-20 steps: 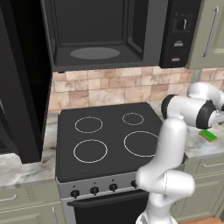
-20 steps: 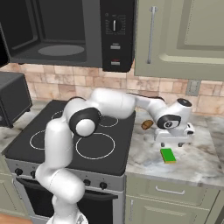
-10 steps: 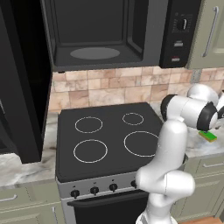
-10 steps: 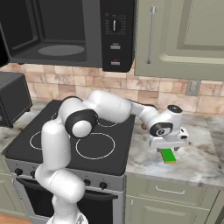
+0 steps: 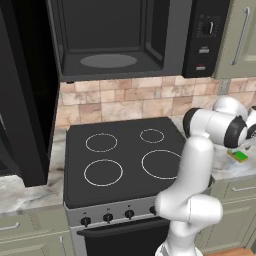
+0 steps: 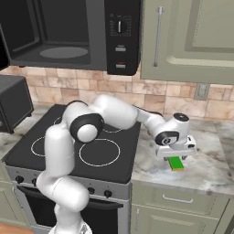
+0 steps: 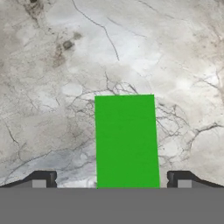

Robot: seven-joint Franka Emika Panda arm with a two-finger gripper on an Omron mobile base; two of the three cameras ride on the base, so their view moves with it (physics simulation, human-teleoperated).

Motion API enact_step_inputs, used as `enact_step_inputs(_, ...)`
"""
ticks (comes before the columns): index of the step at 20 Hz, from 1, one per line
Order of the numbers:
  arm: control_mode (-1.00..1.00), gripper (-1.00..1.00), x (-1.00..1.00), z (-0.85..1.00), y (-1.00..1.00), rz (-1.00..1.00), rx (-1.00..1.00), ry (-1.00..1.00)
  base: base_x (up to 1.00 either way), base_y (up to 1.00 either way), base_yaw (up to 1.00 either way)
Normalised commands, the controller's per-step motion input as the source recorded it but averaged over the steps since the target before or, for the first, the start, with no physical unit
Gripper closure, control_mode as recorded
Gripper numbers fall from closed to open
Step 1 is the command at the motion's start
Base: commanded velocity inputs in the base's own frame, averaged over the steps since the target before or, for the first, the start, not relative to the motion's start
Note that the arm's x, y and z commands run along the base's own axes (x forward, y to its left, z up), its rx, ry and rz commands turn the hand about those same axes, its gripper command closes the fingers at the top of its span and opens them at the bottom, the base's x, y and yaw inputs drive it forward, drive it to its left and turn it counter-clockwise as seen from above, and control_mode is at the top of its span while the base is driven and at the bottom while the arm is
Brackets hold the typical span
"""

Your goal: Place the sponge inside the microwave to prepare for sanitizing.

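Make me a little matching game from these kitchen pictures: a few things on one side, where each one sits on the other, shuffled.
Things:
1. sponge
2. microwave
3. stove
4. pincer

Places:
A. mounted high, above the cooktop, door open
B. lying flat on the marble counter, right of the cooktop
C. low over the counter, a finger on each side of the green block
D. between two counter stretches, four ring burners on top

Pairs: 1-B, 2-A, 3-D, 4-C
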Motion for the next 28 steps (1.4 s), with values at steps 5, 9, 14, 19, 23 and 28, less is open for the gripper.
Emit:
enact_step_inputs(5, -1.0, -1.0, 0.1, -0.21, 0.0, 0.0, 0.0, 0.0, 0.0, 0.0, 0.0)
enact_step_inputs(9, -1.0, -1.0, 0.17, -0.16, -0.12, 0.0, 0.0, 0.0, 0.0, 0.0, 0.0)
enact_step_inputs(14, -1.0, -1.0, 0.2, -0.17, -0.22, 0.0, 0.0, 0.0, 0.0, 0.0, 0.0)
enact_step_inputs(19, -1.0, -1.0, 0.33, -0.27, -0.38, 0.0, 0.0, 0.0, 0.0, 0.0, 0.0)
enact_step_inputs(23, -1.0, -1.0, 0.28, -0.29, -0.23, 0.0, 0.0, 0.0, 0.0, 0.0, 0.0)
enact_step_inputs(28, -1.0, -1.0, 0.04, -0.28, 0.0, 0.0, 0.0, 0.0, 0.0, 0.0, 0.0)
